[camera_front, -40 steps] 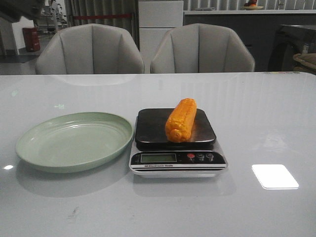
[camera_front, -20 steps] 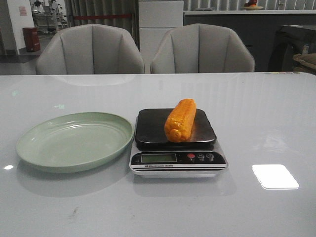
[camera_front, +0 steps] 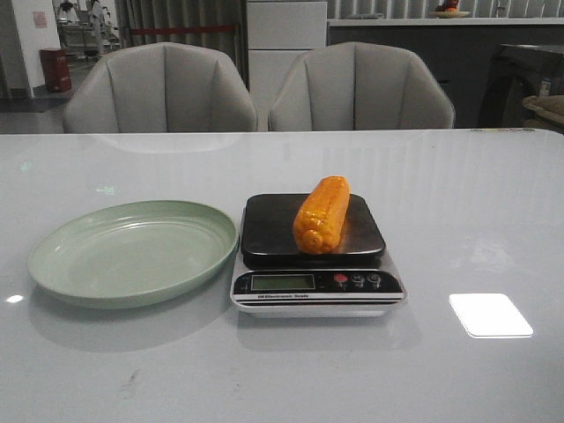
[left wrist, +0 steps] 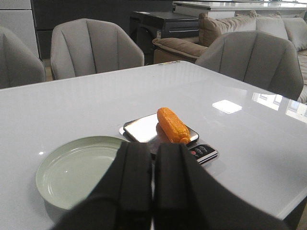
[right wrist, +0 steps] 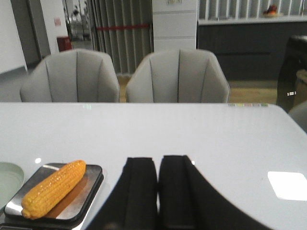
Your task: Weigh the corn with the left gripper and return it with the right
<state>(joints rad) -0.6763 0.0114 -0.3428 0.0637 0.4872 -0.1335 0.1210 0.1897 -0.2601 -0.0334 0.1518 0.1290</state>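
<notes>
Corn is lying on the dark platform of the kitchen scale, its length running front to back and slightly toward the platform's right side, the blunt near end pointing at the display. Judging by its look, it is a stiff, light cob with a bumpy kernel surface that should be giving fingers decent purchase, though its round body is likely to roll if pushed sideways. Taking it across the middle of its length looks safest. The green plate is sitting just beside the scale on its left, apart from it and holding nothing. Around both, the white tabletop is offering open room, especially to the right, where an approach would be meeting no obstacle. The left claw is mostly shut with a small gap between its fingers, grasping nothing, well back from the scale. The right claw is partly open and holding nothing, off to the scale's right.
</notes>
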